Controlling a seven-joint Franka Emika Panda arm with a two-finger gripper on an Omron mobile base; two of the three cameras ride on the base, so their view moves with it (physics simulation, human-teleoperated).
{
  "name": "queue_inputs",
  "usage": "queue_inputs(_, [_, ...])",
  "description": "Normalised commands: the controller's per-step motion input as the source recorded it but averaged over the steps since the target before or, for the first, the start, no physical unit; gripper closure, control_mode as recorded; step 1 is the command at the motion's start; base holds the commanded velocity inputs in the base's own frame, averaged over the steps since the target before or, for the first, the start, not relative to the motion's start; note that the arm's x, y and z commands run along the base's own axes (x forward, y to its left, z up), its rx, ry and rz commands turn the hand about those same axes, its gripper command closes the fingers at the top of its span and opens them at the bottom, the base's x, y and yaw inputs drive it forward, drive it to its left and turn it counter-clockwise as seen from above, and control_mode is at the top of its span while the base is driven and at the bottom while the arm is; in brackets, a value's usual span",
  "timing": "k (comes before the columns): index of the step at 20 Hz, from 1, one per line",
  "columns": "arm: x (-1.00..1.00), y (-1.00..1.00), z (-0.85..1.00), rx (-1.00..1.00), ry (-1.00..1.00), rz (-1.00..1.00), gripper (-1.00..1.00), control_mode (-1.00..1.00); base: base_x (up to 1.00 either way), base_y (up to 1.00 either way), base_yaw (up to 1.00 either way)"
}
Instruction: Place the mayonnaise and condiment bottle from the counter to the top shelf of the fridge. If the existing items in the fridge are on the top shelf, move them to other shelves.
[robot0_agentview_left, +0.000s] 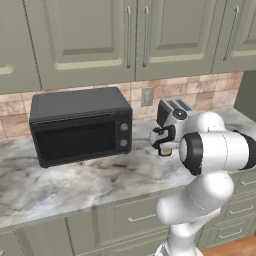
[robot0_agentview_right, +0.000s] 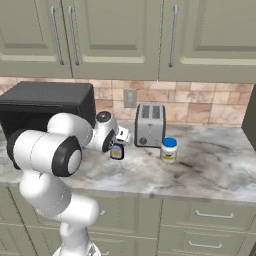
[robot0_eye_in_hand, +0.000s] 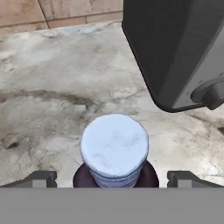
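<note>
Two finger tips of the gripper (robot0_eye_in_hand: 113, 178) are seen spread wide, apart from the condiment bottle (robot0_eye_in_hand: 114, 151) between them; toaster (robot0_eye_in_hand: 175, 48) at 2 o'clock on counter (robot0_eye_in_hand: 43, 109).

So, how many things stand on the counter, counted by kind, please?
Appliances: 2, the microwave and the toaster
Jars: 1, the mayonnaise
Bottles: 1, the condiment bottle
Total: 4
</note>
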Motion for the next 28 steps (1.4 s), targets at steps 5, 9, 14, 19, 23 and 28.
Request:
queue_inputs(5, [0.06,0.00,0.00,-0.04,-0.07,0.00,1.00,-1.00,0.00,0.00,0.00])
queue_inputs(9, [0.00,0.00,0.00,-0.01,-0.07,0.00,1.00,-1.00,0.00,0.00,0.00])
queue_inputs(14, [-0.17,0.00,0.03,0.00,0.01,0.00,1.00,-1.00,0.00,0.00,0.00])
queue_inputs(19, [-0.88,0.06,0.82,0.00,0.00,0.04,1.00,-1.00,0.00,0.00,0.00])
queue_inputs(23, [-0.86,0.10,1.00,0.00,0.00,0.01,1.00,-1.00,0.00,0.00,0.00])
queue_inputs(28, [-0.86,0.20,1.00,-0.01,0.00,0.00,1.00,-1.00,0.00,0.00,0.00])
